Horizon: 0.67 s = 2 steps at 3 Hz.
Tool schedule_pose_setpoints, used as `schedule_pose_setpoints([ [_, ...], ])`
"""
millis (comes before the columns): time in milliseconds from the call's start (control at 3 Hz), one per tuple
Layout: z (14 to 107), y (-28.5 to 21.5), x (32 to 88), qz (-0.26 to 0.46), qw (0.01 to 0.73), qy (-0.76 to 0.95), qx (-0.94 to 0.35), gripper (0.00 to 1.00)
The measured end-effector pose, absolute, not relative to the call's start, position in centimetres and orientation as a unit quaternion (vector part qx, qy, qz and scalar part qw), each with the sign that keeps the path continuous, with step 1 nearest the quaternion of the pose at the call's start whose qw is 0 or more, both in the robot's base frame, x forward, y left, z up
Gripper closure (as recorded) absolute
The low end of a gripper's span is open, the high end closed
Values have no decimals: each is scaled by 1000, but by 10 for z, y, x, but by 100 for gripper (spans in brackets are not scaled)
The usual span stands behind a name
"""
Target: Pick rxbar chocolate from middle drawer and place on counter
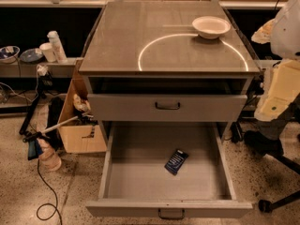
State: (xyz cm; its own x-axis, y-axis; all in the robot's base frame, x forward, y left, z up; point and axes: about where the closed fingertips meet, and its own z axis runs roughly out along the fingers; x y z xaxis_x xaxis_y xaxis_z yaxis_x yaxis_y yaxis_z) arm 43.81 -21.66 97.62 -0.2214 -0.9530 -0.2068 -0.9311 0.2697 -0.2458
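The rxbar chocolate (176, 161), a small dark navy wrapper with pale lettering, lies flat and slightly askew on the floor of the middle drawer (136, 177). It sits right of centre. The drawer is pulled fully out toward me, its dark handle at the bottom edge. Above it spreads the counter (117, 36), grey-brown with a thin white arc drawn across it. My gripper is partly in view. A white rounded shape (291, 22) shows at the right edge, and it belongs to my arm.
A white bowl (211, 27) stands on the counter's back right. Another grey drawer front (206, 108) with a dark handle sits shut above the open drawer. On the left floor are a cardboard box (82, 137), cables and a spray bottle (47, 156). A chair base (281, 200) stands at the right.
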Motion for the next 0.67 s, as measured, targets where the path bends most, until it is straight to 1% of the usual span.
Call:
schedule_pose_setpoints([
  [667, 950, -209, 450, -54, 160, 785, -596, 0],
])
